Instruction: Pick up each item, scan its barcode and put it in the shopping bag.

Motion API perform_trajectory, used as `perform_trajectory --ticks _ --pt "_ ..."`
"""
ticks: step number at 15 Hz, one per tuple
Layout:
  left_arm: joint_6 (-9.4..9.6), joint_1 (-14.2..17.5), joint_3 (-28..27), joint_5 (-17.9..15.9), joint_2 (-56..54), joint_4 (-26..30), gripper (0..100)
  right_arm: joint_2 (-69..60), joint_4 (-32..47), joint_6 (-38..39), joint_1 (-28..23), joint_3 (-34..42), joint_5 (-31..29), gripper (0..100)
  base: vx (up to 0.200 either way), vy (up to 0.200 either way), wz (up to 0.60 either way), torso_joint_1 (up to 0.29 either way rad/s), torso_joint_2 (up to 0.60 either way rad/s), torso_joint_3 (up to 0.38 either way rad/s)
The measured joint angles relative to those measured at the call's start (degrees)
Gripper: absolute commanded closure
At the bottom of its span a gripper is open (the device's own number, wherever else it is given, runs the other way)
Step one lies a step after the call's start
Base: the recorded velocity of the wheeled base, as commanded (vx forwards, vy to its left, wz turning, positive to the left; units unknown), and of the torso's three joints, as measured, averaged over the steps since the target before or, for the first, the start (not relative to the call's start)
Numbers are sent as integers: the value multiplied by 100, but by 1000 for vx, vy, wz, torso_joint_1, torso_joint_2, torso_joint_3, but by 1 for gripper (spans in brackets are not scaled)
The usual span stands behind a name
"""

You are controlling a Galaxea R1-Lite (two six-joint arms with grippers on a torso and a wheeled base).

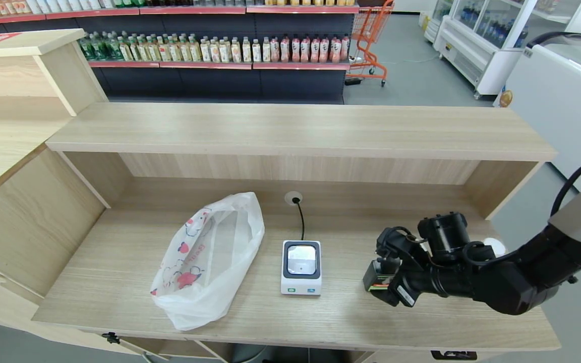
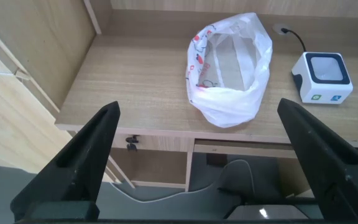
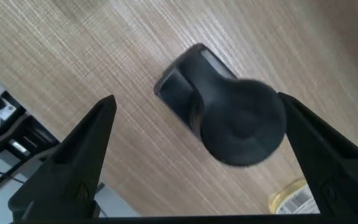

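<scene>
Your right fingers (image 3: 73,162) hang wide open over the dark round-topped item (image 3: 235,124) on the table (image 3: 104,50), well apart from the shopping bag (image 1: 210,262) past the scanner (image 1: 301,267), so if you close off its middle, it may tip or slip.

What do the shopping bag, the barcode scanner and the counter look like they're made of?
Shopping bag: thin translucent white plastic film with red print; it crinkles, and the wood shows through. Barcode scanner: probably hard plastic, a smooth white casing with a dark glossy window. Counter: pale matte wood grain; whether solid wood or laminate can't be told.
</scene>
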Motion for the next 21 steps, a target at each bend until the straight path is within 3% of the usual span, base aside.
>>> perform_trajectory --ticks 4,5,12,16,18,21 --pt "0 0 0 0 -2 0 0 301 -90 -430 22 -146 17 0 0 0 0 0 0 0" --pt "0 0 0 0 -2 0 0 352 -90 -435 37 -184 30 100 0 0 0 0 0 0" --pt "0 0 0 0 -2 0 0 345 -165 -301 100 -121 26 100 0 0 0 0 0 0" --pt "0 0 0 0 -2 0 0 -408 -304 1209 59 111 -10 100 0 0 0 0 0 0" --pt "0 2 0 0 -2 0 0 -1169 -222 1629 -199 245 -35 100 0 0 0 0 0 0" --pt "0 5 0 0 0 0 0 -2459 -165 1374 -691 731 -46 100 0 0 0 0 0 0"
